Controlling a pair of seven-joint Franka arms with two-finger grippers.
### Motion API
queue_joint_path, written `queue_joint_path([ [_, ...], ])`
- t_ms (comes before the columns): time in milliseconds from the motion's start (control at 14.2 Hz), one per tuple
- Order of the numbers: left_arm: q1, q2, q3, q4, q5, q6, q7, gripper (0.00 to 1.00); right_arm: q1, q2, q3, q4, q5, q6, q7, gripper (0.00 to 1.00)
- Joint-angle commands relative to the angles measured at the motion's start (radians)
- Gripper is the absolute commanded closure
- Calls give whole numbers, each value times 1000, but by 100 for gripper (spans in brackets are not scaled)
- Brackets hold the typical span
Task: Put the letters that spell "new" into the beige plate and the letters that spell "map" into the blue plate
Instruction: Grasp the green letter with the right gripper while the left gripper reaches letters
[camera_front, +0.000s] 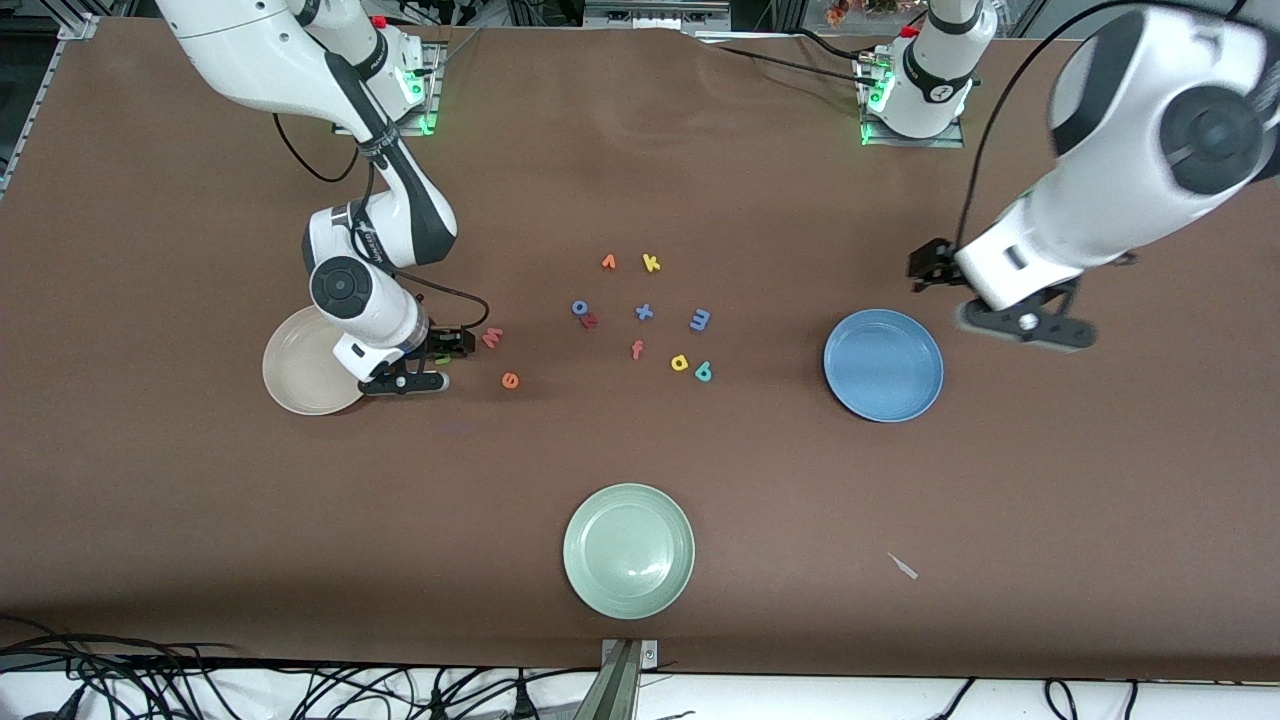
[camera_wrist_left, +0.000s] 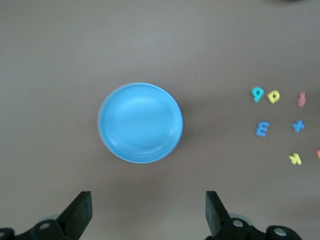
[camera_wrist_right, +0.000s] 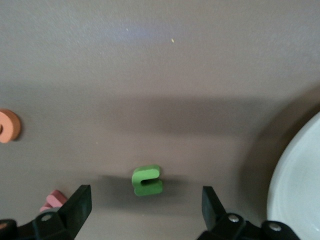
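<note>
Right wrist view: right tool (camera_wrist_right: 142, 210) is spread just above green n (camera_wrist_right: 146, 180), beside beige plate (camera_wrist_right: 300, 190) toward the worktop's right-arm end. Fingers should be lowered astride it before closing. Left tool (camera_wrist_left: 145, 212), spread, is moving high up near blue plate (camera_wrist_left: 140, 122).

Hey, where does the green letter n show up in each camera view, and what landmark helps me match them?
Front view: the green n is mostly hidden under the right end effector, beside the beige plate.
Left wrist view: not in it.
Right wrist view: the n lies on the table between the open fingers.
Shared landmark: the beige plate's rim, plus the orange e.
</note>
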Motion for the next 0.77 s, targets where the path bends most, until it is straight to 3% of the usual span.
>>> queue_joint_path([
  [0, -91, 92, 2, 12, -16, 31, -2, 0, -1, 7, 17, -6, 15, 7, 6, 9],
  [422, -273, 228, -2, -34, -20, 195, -186, 0, -3, 19, 19, 2, 15, 11, 4, 35],
  [703, -362, 240, -4, -197, -22, 408, -349, 0, -10, 21, 19, 5, 15, 11, 1, 48],
])
